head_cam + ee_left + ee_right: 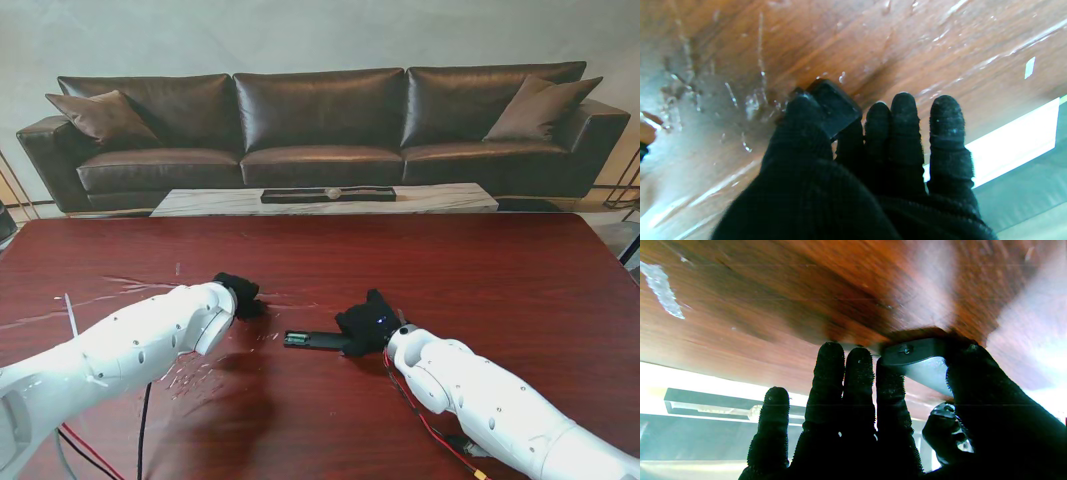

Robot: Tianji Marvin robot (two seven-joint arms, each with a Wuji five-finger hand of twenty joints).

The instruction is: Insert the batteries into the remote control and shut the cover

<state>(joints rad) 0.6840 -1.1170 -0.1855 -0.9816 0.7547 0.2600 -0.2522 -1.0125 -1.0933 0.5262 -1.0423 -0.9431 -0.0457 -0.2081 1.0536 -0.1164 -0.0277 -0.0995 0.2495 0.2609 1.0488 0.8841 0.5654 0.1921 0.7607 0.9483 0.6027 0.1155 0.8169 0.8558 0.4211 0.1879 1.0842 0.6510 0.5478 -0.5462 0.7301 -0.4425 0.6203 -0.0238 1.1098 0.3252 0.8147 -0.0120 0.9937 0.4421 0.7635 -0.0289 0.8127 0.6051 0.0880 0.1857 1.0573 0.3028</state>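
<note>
Left robot hand (238, 293) low over red-brown worktop (500, 270), thumb and fingers (903, 133) pinched on small flat black piece (835, 106) (battery cover, by look). Remote control (312, 340) lies flat near worktop middle, just right of left robot hand, open battery bay at its left end. Right robot hand (368, 322) clamped on remote's right end, thumb one side, fingers other. Beyond worktop: low marble table (420, 200), dark leather sofa (320, 120).
</note>
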